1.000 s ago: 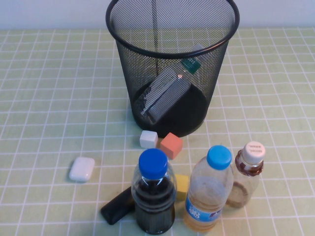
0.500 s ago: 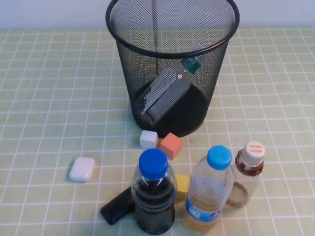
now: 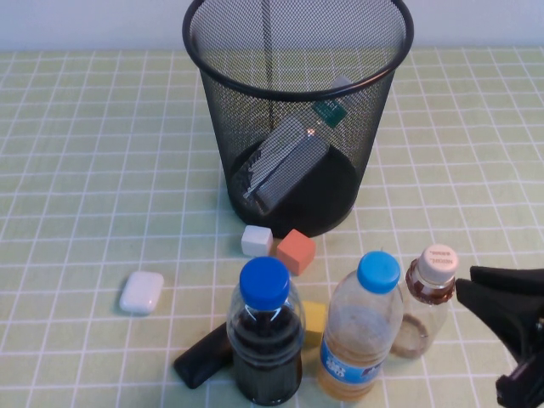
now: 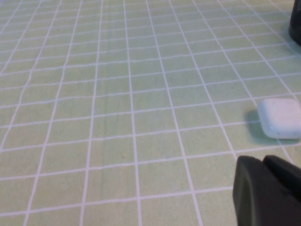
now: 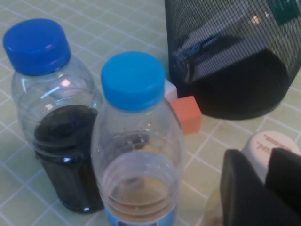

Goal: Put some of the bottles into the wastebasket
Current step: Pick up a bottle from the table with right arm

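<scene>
Black left gripper (image 4: 268, 188), jaws shut, hovers near a white earbud case (image 3: 141, 291), far from the bottles. One green-labelled bottle (image 3: 289, 161) lies slanted inside the wastebasket (image 3: 297, 51). Upright brown-tinted bottle (image 3: 429, 302) stands just left of the released, empty right gripper (image 3: 510, 340).

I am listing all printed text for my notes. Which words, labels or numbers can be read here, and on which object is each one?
None can be read.
Brown-tinted bottle: red print on its pale cap, too blurred.
Yellowish-liquid bottle: blue label, print too small.
Green-label bottle in the wastebasket: unreadable through mesh.
Right claw beside the brown-tinted bottle, left claw by the table: no markings.
</scene>
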Controlling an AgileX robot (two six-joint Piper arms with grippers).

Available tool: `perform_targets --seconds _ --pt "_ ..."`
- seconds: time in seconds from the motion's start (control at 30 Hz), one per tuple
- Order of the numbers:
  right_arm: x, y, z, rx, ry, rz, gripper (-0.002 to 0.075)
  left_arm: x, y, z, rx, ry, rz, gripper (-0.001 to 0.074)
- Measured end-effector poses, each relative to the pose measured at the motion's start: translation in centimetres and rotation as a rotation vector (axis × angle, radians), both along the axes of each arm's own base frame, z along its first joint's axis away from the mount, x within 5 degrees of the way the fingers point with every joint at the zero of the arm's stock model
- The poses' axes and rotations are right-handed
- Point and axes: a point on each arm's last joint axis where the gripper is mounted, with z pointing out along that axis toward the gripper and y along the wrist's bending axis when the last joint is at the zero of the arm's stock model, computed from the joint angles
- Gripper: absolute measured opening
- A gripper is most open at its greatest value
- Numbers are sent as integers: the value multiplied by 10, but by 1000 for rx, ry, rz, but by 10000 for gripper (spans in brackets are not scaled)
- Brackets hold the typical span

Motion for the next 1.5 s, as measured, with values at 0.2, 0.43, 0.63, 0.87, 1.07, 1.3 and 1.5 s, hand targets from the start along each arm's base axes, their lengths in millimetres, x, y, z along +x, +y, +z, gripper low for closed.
perform_targets --seconds 0.2,0.43,0.63,0.87,1.07,1.3,1.5 --pt "-14 -5 -32 107 -156 -12 366 0 0 0 0 0 0 -3" --pt "0 -4 -42 240 -234 -145 525 0 0 0 0 0 0 -3" --pt "18 7 -48 233 -275 -197 535 0 0 0 0 0 0 -3" --pt "39 27 -59 172 -263 -180 536 0 0 0 0 0 0 -3" --pt "48 33 -73 134 -249 -194 515 0 0 0 0 0 0 -3" --pt "52 37 -83 112 -218 -199 340 0 0 0 0 0 0 -3" --pt "53 38 -81 104 -215 -202 266 0 0 0 0 0 0 -3"
